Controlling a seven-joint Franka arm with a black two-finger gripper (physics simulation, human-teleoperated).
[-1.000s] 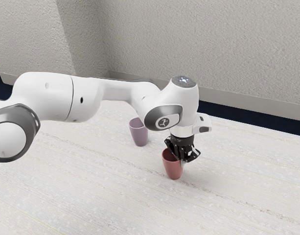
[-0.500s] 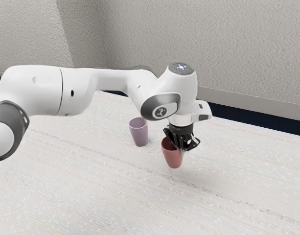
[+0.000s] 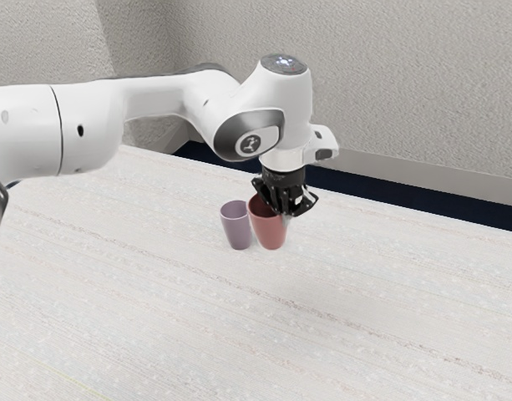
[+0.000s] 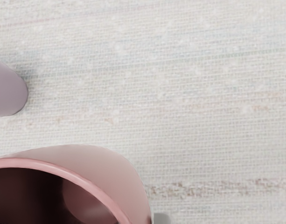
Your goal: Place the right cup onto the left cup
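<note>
Red cup (image 3: 270, 234), the right one: up off the table (image 3: 189, 317), mouth upward, pinched by its wall at the rim on the exterior view's right side. Gripper (image 3: 286, 209) is closed down to about the wall's thickness, cup wall held between its fingers. Inside of the red cup is dark in the wrist view, with a paler patch on the inner wall; bottom too dark to read, so can't tell contents.

Purple cup (image 3: 236, 230), the left one: upright on the table, just beside the red one toward the exterior view's left. Its open top shows some inner wall, floor of it hidden. Cups not stacked; wrist view has a strip of table between them.

Farther out: white arm (image 3: 281, 96) reaching in from the exterior view's left, pale streaky tabletop on the near side, dark band (image 3: 423, 205) and rough grey wall (image 3: 381, 67) on the far side
</note>
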